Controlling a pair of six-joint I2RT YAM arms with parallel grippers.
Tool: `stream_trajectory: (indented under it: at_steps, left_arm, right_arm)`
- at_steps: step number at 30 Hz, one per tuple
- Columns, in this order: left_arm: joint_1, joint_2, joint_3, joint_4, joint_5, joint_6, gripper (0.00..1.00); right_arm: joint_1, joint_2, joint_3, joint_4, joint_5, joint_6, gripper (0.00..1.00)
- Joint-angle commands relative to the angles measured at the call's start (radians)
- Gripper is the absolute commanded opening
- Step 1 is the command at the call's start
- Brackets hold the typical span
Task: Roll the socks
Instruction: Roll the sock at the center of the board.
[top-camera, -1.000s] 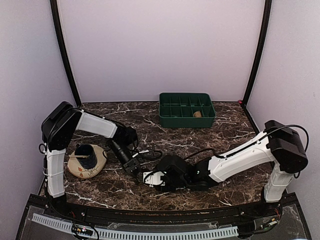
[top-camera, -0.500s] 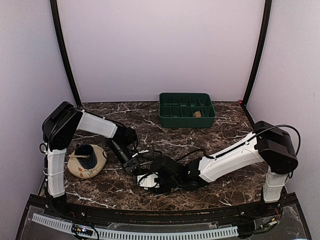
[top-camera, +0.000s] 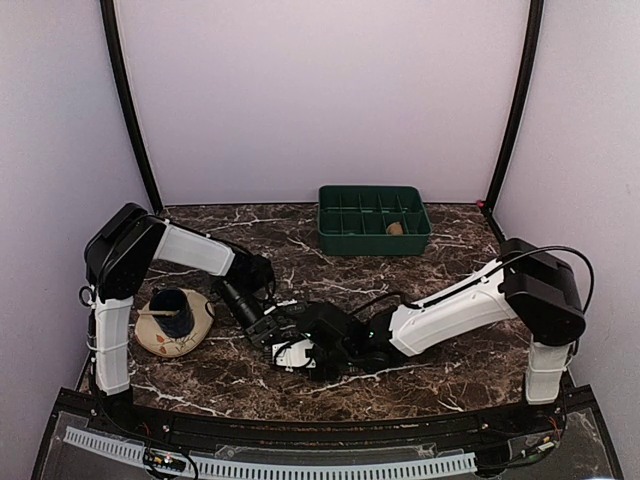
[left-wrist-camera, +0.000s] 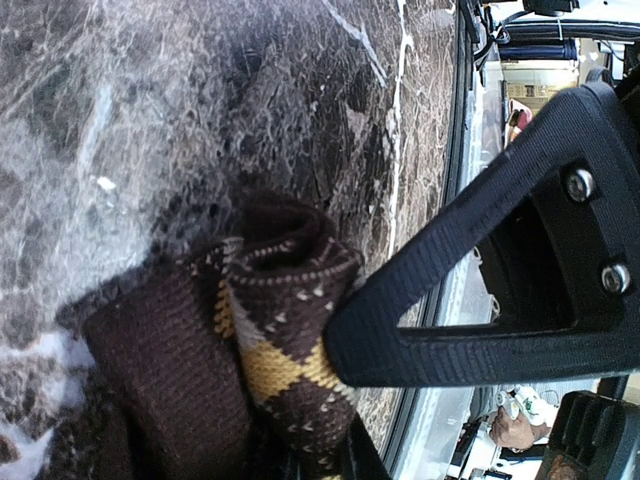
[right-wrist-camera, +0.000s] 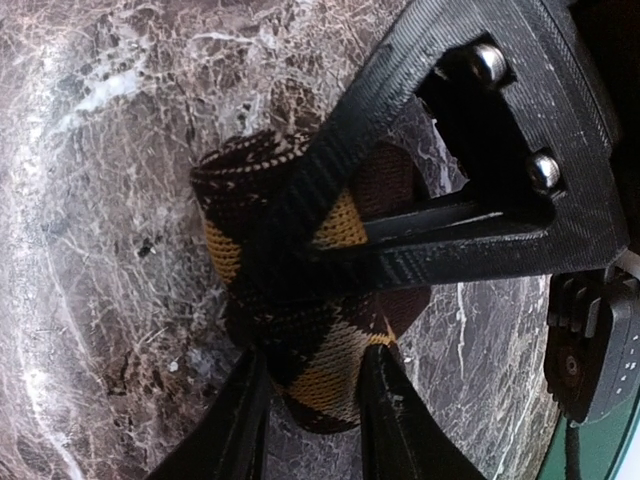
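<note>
One of the socks (left-wrist-camera: 285, 330) is brown with a black and yellow-cream diamond check. It lies partly rolled on the dark marble table, between both grippers. My left gripper (left-wrist-camera: 335, 405) is shut on one end of it, its upper finger (left-wrist-camera: 450, 300) pressed against the roll. My right gripper (right-wrist-camera: 290, 330) is closing on the same sock (right-wrist-camera: 335, 375), one finger lying across the roll. In the top view the left gripper (top-camera: 268, 328) and right gripper (top-camera: 296, 352) meet near the front middle, and their fingers hide the sock there.
A green compartment tray (top-camera: 373, 237) stands at the back with a small tan bundle (top-camera: 396, 228) in one cell. A cream dish (top-camera: 200, 322) holding a dark blue cup (top-camera: 172, 312) sits at the front left. The table's front edge (left-wrist-camera: 440, 290) runs close by.
The right arm has swung left, bringing its gripper up against the left one, and its jaws have narrowed onto the sock. The left arm has stayed put.
</note>
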Motion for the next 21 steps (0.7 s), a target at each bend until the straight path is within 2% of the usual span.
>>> stream_trajectory:
  at_steps: [1, 3, 8, 11, 13, 18, 21]
  left_arm:
    - [0.005, 0.014, 0.016, -0.023, -0.030, 0.027, 0.00]
    - [0.006, 0.013, 0.020, -0.025, -0.028, 0.029, 0.00]
    - [0.007, 0.011, 0.023, -0.029, -0.025, 0.029, 0.00]
    - [0.007, 0.012, 0.024, -0.032, -0.020, 0.030, 0.00]
    - [0.007, 0.011, 0.025, -0.033, -0.021, 0.030, 0.00]
    - [0.008, 0.006, 0.024, -0.024, -0.042, 0.013, 0.02]
    - [0.008, -0.014, 0.018, -0.002, -0.084, -0.019, 0.05]
  right_arm:
    - [-0.028, 0.036, 0.016, -0.058, -0.021, 0.013, 0.28]
    - [-0.035, 0.040, 0.012, -0.063, -0.024, 0.014, 0.28]
    - [-0.039, 0.043, 0.007, -0.057, -0.022, 0.011, 0.37]
    - [-0.044, 0.056, 0.013, -0.059, -0.025, 0.007, 0.38]
    - [-0.047, 0.063, 0.022, -0.068, -0.036, 0.006, 0.32]
    - [-0.064, 0.079, 0.039, -0.121, -0.071, 0.018, 0.02]
    - [-0.072, 0.082, 0.075, -0.155, -0.094, 0.034, 0.00]
